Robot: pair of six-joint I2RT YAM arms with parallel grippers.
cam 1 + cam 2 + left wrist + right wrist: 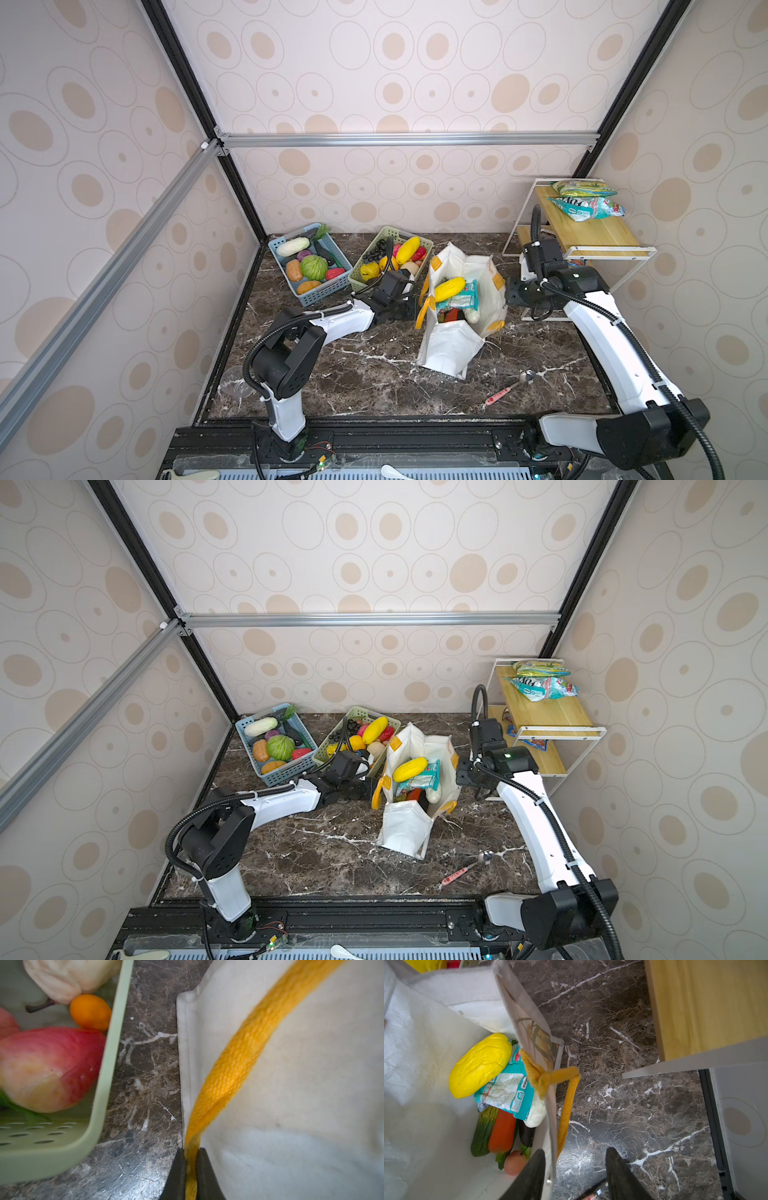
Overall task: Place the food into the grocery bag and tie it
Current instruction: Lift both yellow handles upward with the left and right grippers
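Pinching strap handle (239, 1059), left hand (191, 1150) closed.

Narrow gap between basket (108, 1076) and bag (311, 1084)

Eggplant (527, 1134) mostly under teal packet (506, 1092)

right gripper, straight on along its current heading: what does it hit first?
Probably the orange strap handle hanging outside the grocery bag wall, which the right gripper straddles with open jaws. Depth is unclear; the wall itself may come first.
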